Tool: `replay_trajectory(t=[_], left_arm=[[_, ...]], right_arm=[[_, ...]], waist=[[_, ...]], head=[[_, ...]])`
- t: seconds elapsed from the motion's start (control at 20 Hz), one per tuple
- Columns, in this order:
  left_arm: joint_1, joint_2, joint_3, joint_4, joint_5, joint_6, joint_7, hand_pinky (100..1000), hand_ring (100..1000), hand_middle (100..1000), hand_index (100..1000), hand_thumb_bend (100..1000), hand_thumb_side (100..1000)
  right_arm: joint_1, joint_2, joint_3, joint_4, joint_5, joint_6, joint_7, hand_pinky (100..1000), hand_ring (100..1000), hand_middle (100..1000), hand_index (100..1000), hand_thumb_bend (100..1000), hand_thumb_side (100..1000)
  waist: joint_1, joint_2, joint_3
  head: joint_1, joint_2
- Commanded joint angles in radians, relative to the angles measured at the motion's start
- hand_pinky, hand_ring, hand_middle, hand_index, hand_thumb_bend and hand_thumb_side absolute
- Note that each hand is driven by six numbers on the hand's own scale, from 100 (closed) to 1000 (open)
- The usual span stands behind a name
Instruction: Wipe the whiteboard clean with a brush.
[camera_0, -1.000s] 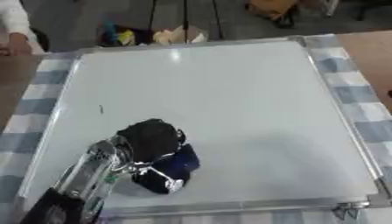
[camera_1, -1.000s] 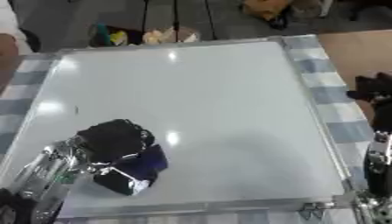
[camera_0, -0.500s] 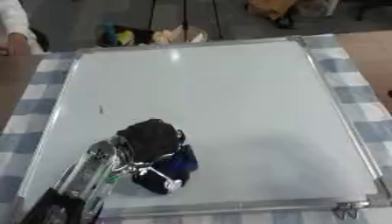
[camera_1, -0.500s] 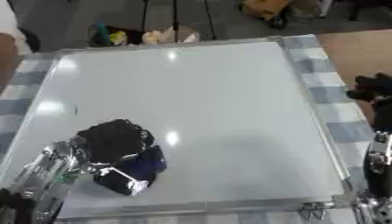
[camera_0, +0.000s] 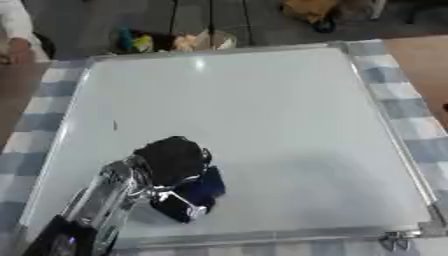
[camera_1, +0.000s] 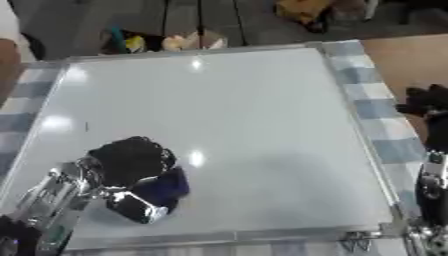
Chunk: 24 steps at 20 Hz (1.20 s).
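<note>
Whiteboard (camera_0: 262, 120) lies flat on a desk covered with a blue-and-white checked cloth (camera_0: 398, 100), filling most of both eye views, its metal frame running along every side. Its surface looks almost wholly clean; one small dark mark (camera_0: 115, 125) shows near the left edge, a little above the working hand. The brush (camera_0: 197, 192), a dark blue block with a lighter end, sits on the board in the lower left part, under the left hand (camera_0: 171, 159), whose dark fingers are curled over its top and hold it against the surface. The silver forearm comes in from the lower left corner.

The right hand (camera_1: 429, 102) shows only in the right eye view, beside the board's right edge over the desk; whether its fingers are spread or curled I cannot tell.

The step in hand seems to be the wiping itself, late in the task. The next move likely calls for sliding the brush up and slightly left, keeping it flat on the board, so that it passes over the remaining mark.
</note>
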Motion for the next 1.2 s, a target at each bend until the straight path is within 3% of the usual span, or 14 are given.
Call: replay_trajectory(t=[0.05,0.65,1.2], left_arm=[[-0.021,0.027,0.006,-0.019,0.004,-0.086,-0.080,395,508,448,374,100,616],[-0.050,0.084,0.047,-0.053,0.080,-0.038,-0.085,373,493,428,368,100,602],[-0.066,0.138,0.135,-0.069,0.162,0.049,-0.104,340,474,407,354,100,603]], right_arm=[[-0.007,-0.007,-0.001,-0.020,-0.007,-0.001,0.005,630,746,599,803,100,778],[-0.006,-0.003,-0.001,-0.020,-0.004,0.001,0.008,631,747,597,804,100,778],[-0.007,0.003,-0.001,-0.020,0.000,0.001,0.009,631,747,596,804,100,776]], waist=[[-0.004,-0.016,-0.002],[-0.004,-0.015,-0.003],[-0.006,-0.011,-0.004]], head=[[0.000,-0.010],[-0.004,-0.010],[-0.006,-0.020]])
